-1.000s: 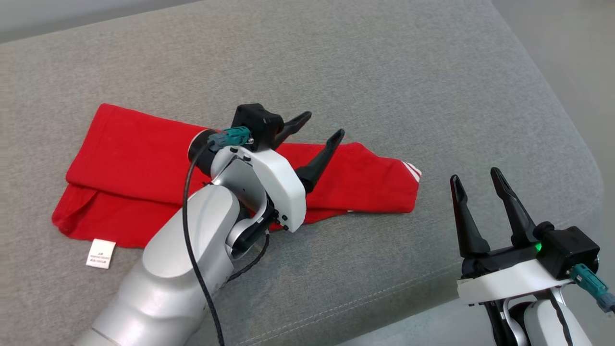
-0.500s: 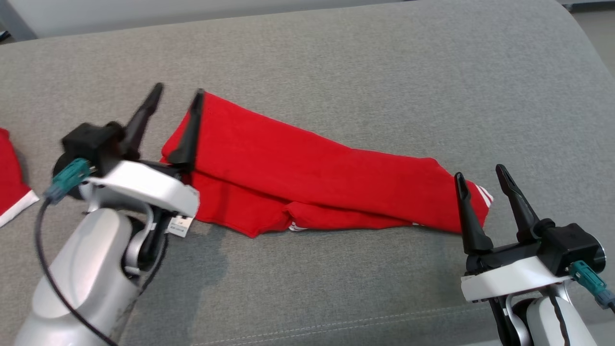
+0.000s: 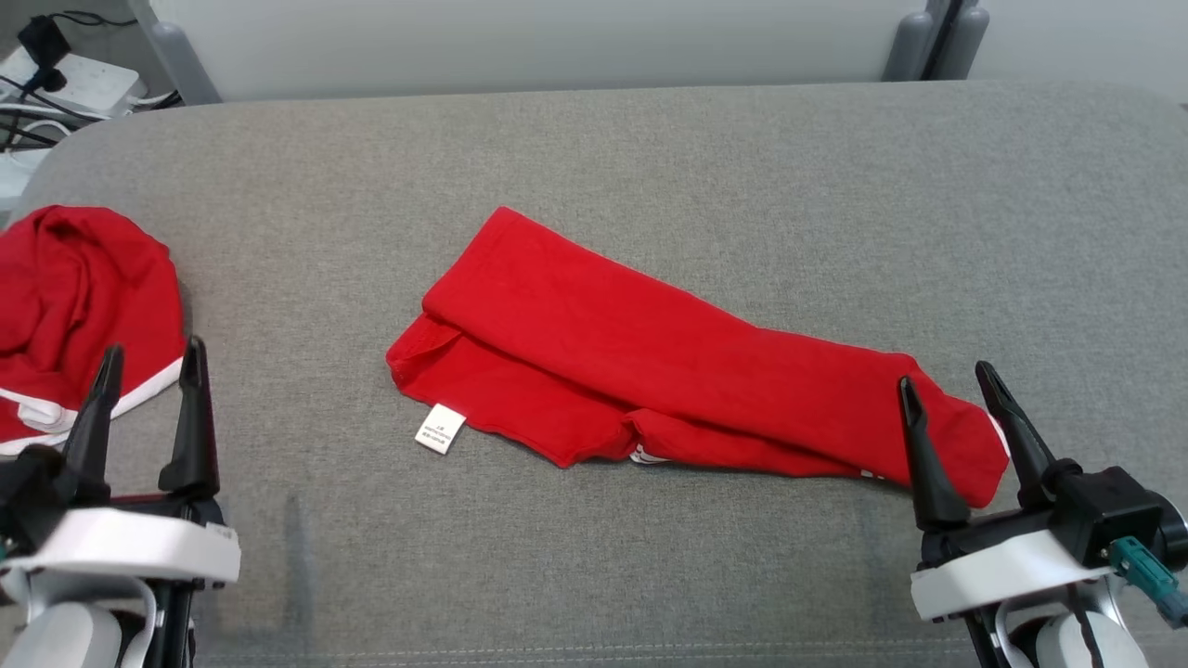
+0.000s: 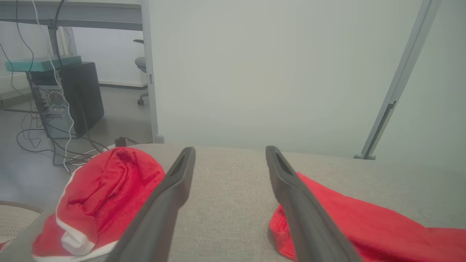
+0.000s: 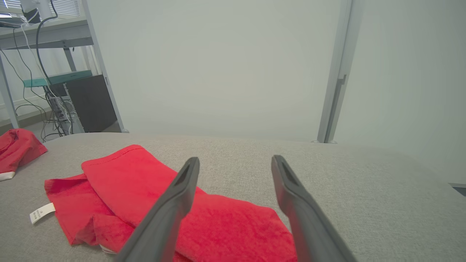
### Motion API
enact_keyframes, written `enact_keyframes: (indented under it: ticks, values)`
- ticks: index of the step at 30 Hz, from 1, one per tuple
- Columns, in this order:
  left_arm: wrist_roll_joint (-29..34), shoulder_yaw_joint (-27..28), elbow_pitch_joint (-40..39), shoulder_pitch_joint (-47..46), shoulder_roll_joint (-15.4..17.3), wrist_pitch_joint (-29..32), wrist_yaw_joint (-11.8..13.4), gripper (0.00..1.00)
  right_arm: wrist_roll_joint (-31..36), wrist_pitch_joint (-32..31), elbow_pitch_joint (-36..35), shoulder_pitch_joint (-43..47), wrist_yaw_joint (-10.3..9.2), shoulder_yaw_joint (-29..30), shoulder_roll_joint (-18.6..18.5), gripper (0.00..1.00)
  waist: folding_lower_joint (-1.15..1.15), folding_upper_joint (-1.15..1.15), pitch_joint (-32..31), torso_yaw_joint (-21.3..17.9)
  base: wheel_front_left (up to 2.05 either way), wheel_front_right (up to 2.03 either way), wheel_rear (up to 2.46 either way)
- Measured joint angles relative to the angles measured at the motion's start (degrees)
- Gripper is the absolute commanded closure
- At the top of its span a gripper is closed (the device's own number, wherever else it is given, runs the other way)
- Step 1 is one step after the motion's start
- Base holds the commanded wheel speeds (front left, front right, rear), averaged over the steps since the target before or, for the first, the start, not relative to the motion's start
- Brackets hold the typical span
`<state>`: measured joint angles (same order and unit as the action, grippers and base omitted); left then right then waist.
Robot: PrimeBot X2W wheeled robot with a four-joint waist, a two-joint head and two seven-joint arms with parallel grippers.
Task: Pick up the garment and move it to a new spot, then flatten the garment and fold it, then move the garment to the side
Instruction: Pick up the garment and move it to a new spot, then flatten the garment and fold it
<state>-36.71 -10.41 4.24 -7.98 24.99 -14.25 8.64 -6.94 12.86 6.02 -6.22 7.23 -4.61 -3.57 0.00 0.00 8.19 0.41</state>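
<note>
At lower right, two long black pointed fingers (image 3: 924,464) join a white plastic block (image 3: 984,566). A small teal plug (image 3: 1137,561) sticks from a black box (image 3: 1100,501).

Your red garment (image 3: 687,371) lies folded lengthwise into a long, flat band near the middle of the grey upholstered cushion (image 3: 650,139). In your head view it runs diagonally from upper left to lower right. A white care label (image 3: 441,429) sticks out at its near left corner, and slivers of white trim (image 3: 647,456) show along its near edge.
</note>
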Motion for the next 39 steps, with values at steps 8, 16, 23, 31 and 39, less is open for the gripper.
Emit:
enact_keyframes:
  ticks: [8, 16, 23, 31, 39]
  values:
    - [3.0, 2.9, -4.1, 8.2, -0.2, -0.2, 0.0, 0.0, 0.3, -0.6, -1.4, 4.6, 0.0, 0.1, 0.2, 0.0, 0.0, 0.0, -2.4, 1.0, 0.0, 0.0, 0.0]
    - [4.4, 2.4, -5.3, 11.4, -1.3, -0.2, -0.6, 0.0, 0.4, -1.9, -3.3, 9.0, 0.0, -0.2, 0.7, 0.0, 0.0, 0.0, -4.4, 0.4, 0.0, 0.0, 0.0]
    - [4.3, 2.4, -5.0, 12.7, -1.9, 0.2, -0.5, 0.0, 0.6, -3.2, -3.9, 11.7, 0.0, -1.4, 1.1, 0.0, 0.0, 0.0, -6.4, -0.7, 0.0, 0.0, 0.0]
    - [4.3, 2.4, -5.5, 12.8, -1.6, 1.2, 0.0, 0.0, 0.9, -3.5, -5.1, 12.7, 0.0, -1.6, 1.2, 0.0, 0.0, 0.0, -7.3, -1.4, 0.0, 0.0, 0.0]
    - [4.4, 1.9, -6.2, 12.8, -0.7, 2.2, 0.4, 0.0, 0.9, -3.5, -5.1, 12.7, 0.0, -1.5, 1.2, 0.0, 0.0, 0.0, -7.3, -1.3, 0.0, 0.0, 0.0]
